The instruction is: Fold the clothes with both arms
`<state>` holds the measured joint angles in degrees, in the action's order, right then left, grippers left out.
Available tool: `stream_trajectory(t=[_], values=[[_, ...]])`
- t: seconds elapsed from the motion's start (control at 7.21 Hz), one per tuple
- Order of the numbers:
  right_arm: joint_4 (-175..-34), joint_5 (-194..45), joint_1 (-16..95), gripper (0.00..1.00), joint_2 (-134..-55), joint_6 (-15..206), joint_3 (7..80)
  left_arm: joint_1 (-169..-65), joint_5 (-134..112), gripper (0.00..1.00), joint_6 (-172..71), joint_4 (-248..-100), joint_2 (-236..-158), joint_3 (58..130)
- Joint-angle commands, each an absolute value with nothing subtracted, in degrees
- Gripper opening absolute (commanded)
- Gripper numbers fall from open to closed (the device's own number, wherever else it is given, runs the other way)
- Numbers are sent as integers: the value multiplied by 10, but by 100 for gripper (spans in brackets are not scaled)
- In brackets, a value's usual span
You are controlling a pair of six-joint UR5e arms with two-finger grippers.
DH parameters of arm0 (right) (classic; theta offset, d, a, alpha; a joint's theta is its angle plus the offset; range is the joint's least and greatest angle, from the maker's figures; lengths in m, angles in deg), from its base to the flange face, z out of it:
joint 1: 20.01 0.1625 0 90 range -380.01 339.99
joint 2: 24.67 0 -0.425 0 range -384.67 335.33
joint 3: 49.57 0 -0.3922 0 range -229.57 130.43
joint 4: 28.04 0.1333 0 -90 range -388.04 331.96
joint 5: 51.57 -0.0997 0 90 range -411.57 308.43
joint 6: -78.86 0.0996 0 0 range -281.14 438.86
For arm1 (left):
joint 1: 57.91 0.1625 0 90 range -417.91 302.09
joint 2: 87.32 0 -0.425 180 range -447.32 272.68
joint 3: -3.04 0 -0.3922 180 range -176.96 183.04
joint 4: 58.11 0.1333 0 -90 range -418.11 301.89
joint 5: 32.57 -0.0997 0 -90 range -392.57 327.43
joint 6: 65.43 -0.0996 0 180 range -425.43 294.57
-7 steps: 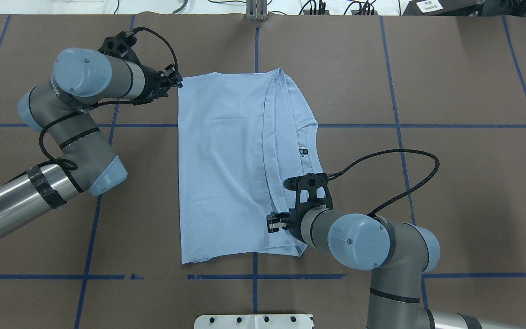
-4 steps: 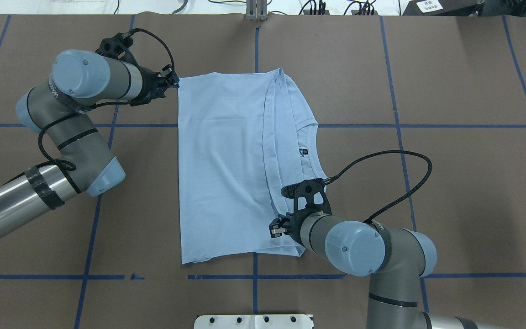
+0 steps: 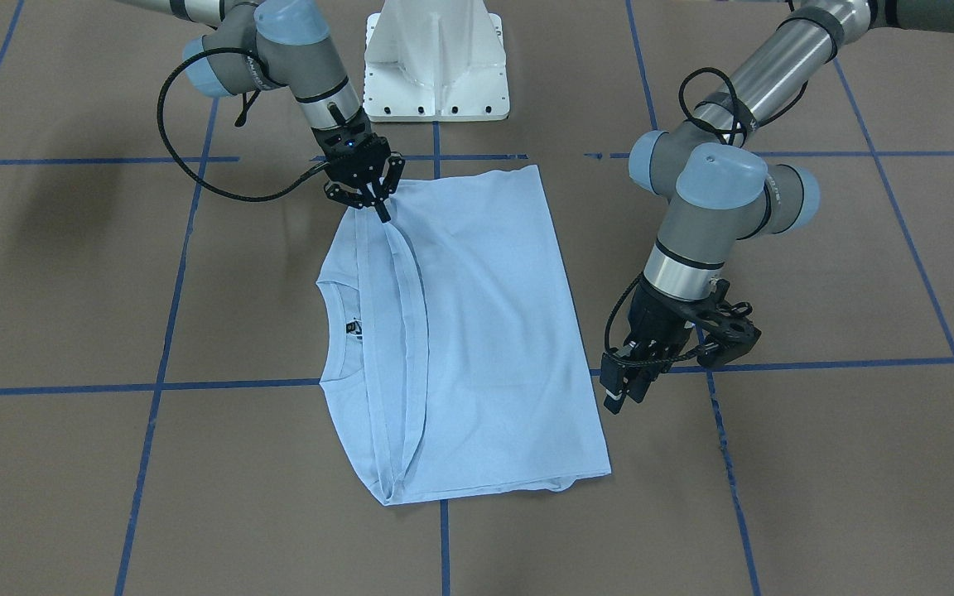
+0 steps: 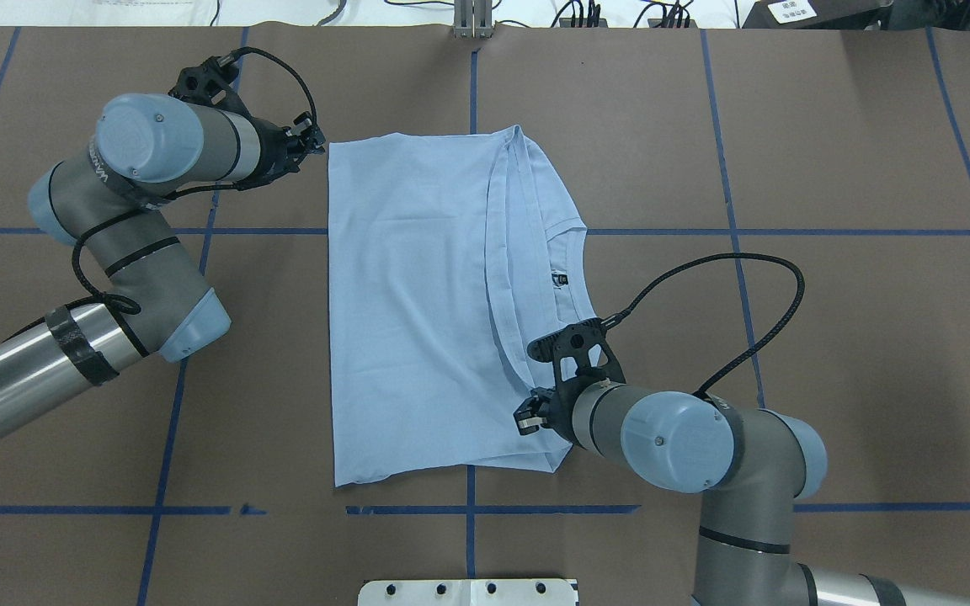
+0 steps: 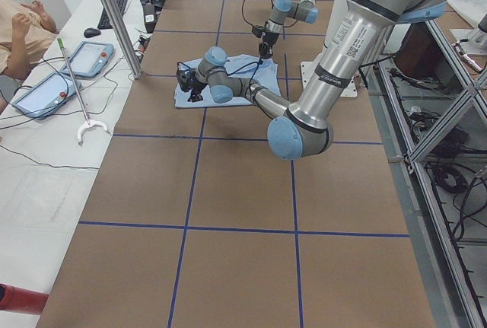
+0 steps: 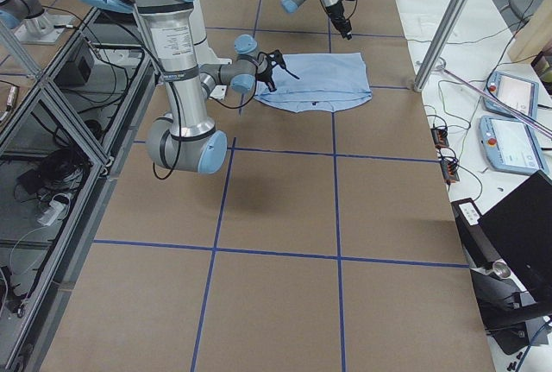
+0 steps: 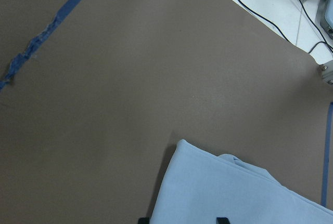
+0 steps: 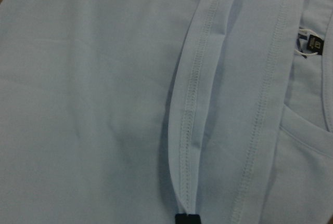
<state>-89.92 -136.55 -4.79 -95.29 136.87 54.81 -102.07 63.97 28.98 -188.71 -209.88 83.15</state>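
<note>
1. The shirt (image 4: 409, 295) lies flat on the brown table (image 4: 830, 337), in front of the white base (image 3: 436, 66) and across the blue tape lines (image 4: 704, 231) at mid-table.
2. It is folded over itself. The hem (image 8: 190, 130) runs along the top layer just beside the collar (image 3: 332, 331), and the collar points to the robot's right.
3. A black label (image 4: 559, 279) shows inside the collar.
4. The right gripper (image 4: 525, 418) is down on the shirt's near end, at the hem. Its jaws are pressed together and pinch the hem's edge (in the right wrist view the raised fold narrows into a single black tip (image 8: 187, 218)).
5. From that pinch the hem rises as a low ridge and curves away along the shirt.
6. The left gripper (image 4: 306, 139) is just beside the shirt's far left corner, over bare table.
7. Its jaws are spread and hold nothing. In the left wrist view the two fingertips (image 7: 144, 219) stand apart at the bottom edge, with the shirt's corner showing between them.
8. The rest of the top layer lies smooth, with faint creases only.
</note>
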Motion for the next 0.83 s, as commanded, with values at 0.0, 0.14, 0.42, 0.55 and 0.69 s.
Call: stream_trajectory(t=[0.0,0.14,0.42,0.55,0.69], values=[[-895,-1360,-46,0,-1014,1377,576,-1019,642,52,292,-1887,-2104,840],[-895,-1346,-47,0,-1015,1377,576,-1019,641,52,292,-1888,-2104,840],[-896,-1346,-52,25,-1008,1403,576,-1019,641,52,292,-1888,-2104,841],[-896,-1349,-52,66,-1008,1403,585,-1019,641,52,292,-1888,-2104,842],[-897,-1350,-51,73,-1008,1405,605,-1019,642,52,292,-1888,-2102,849]])
